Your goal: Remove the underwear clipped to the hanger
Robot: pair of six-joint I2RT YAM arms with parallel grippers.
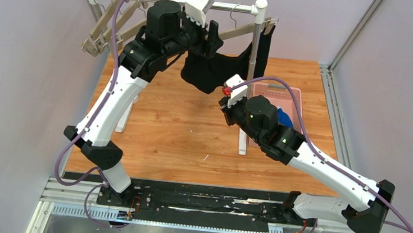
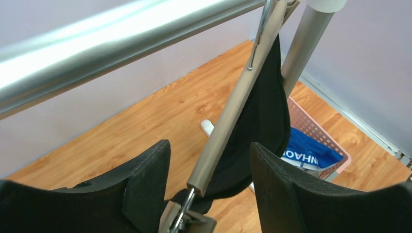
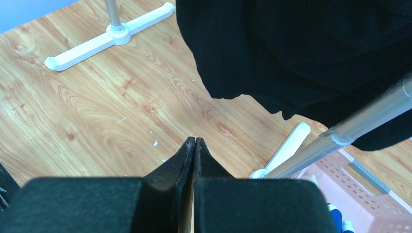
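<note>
The left gripper [image 2: 209, 150] has its fingers wide apart. The beige hanger [image 2: 228, 121] passes between them, and I cannot tell if it touches either one. The black briefs [image 2: 265, 111] hang clipped on this hanger, just beside the right finger. The right gripper [image 3: 194, 145] has its fingers pressed together on nothing, and the black cloth hangs ahead of the tips. To their right, blue briefs [image 2: 303, 153] lie in a pink basket [image 2: 316, 130].

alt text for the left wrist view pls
The left gripper, open, straddles the lower end of a tan hanger with black underwear hanging from it, under a silver rail. Beyond, a pink basket on the wooden table holds blue underwear.
</note>
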